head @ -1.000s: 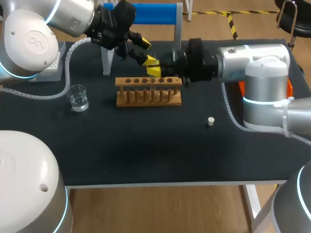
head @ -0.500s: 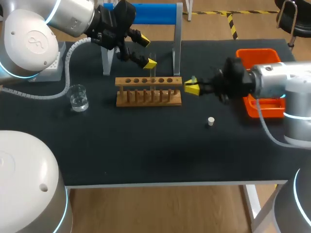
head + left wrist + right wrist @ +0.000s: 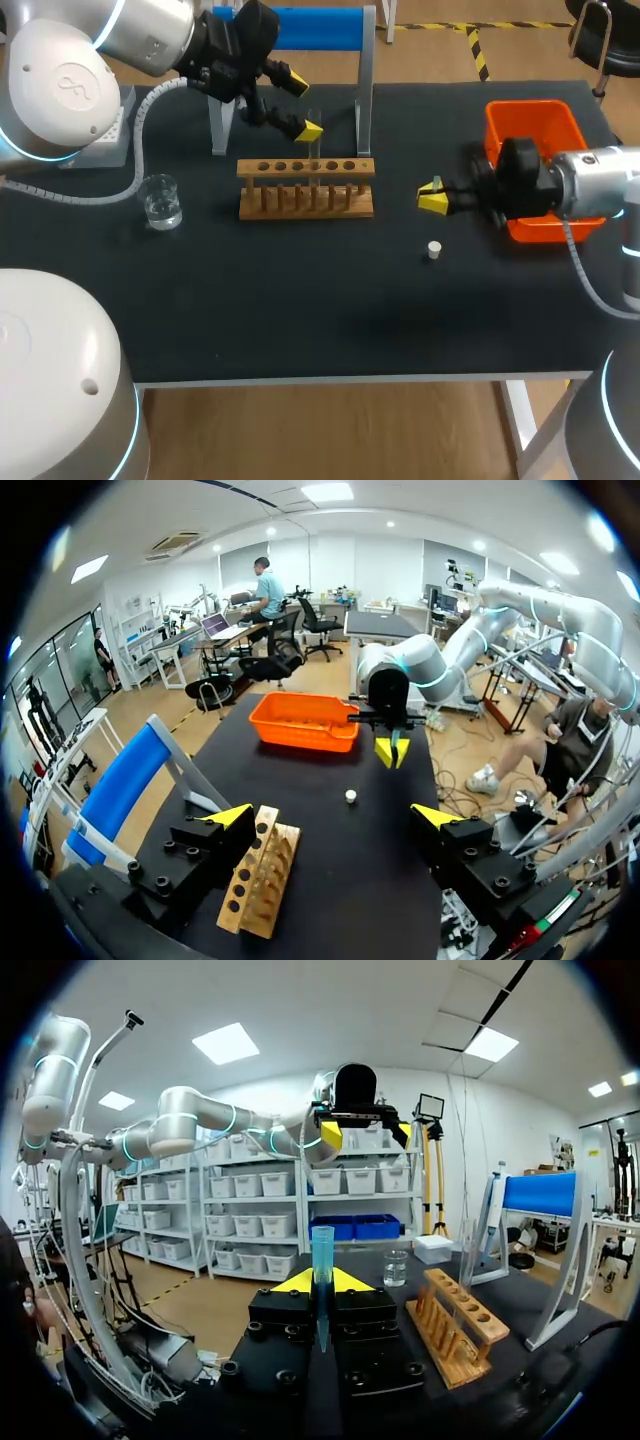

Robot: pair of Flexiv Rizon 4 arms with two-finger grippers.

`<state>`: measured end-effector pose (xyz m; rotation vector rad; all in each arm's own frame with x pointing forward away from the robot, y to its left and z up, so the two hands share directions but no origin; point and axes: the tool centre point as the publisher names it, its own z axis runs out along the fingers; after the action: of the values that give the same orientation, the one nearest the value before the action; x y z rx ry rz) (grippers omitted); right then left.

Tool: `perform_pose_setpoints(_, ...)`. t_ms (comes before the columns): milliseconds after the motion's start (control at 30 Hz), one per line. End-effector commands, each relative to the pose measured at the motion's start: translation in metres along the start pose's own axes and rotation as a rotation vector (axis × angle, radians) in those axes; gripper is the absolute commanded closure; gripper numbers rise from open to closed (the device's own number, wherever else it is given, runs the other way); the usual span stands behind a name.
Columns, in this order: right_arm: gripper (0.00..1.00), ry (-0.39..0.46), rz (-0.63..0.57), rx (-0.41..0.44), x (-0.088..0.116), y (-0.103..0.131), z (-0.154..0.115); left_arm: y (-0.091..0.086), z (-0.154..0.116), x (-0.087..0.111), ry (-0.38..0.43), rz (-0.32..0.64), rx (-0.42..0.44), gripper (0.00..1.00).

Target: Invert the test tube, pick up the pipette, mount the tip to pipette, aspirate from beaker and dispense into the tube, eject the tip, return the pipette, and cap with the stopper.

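Cyan tube (image 3: 322, 1260) gripped apart from the wooden rack (image 3: 306, 187)
The right jaws are closed on it; the left jaws are held open above the rack.

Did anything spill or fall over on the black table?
Nothing stands out. The beaker stands upright with no puddle beside it, the wooden rack sits level, the white stopper rests by itself apart from the rack, and the right end effector holds a thin bluish tube.

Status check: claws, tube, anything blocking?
Left claw open above wooden rack. Right claw shut on translucent blue pipette tip. Clear glass test tube upright in rack. White stopper loose near right claw.
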<state>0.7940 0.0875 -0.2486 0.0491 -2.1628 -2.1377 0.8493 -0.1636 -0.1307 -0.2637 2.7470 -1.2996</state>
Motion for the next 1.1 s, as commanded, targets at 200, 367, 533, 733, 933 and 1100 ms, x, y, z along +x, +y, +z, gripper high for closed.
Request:
perform_pose_setpoints(200,1.0,-0.006,0.01,0.021,0.0011,-0.0026,-0.0013,-0.0003,-0.0015,0.0001,0.002,-0.001,-0.004,0.0)
perform_pose_setpoints(367,1.0,-0.008,0.009,0.025,0.0016,-0.0027,-0.0016,-0.0003,-0.0015,0.0001,0.002,-0.001,-0.004,0.0)
perform_pose_setpoints(533,1.0,-0.008,0.009,0.025,0.0016,-0.0027,-0.0016,-0.0003,-0.0015,0.0001,0.002,-0.001,-0.004,0.0)
perform_pose_setpoints(733,1.0,-0.008,0.009,0.025,0.0016,-0.0027,-0.0016,-0.0003,-0.0015,0.0001,0.002,-0.001,-0.004,0.0)
perform_pose_setpoints(933,1.0,-0.008,0.009,0.025,0.0016,-0.0027,-0.0016,-0.0003,-0.0015,0.0001,0.002,-0.001,-0.004,0.0)
perform_pose_setpoints(1100,1.0,-0.008,0.009,0.025,0.0016,-0.0027,-0.0016,-0.0003,-0.0015,0.0001,0.002,-0.001,-0.004,0.0)
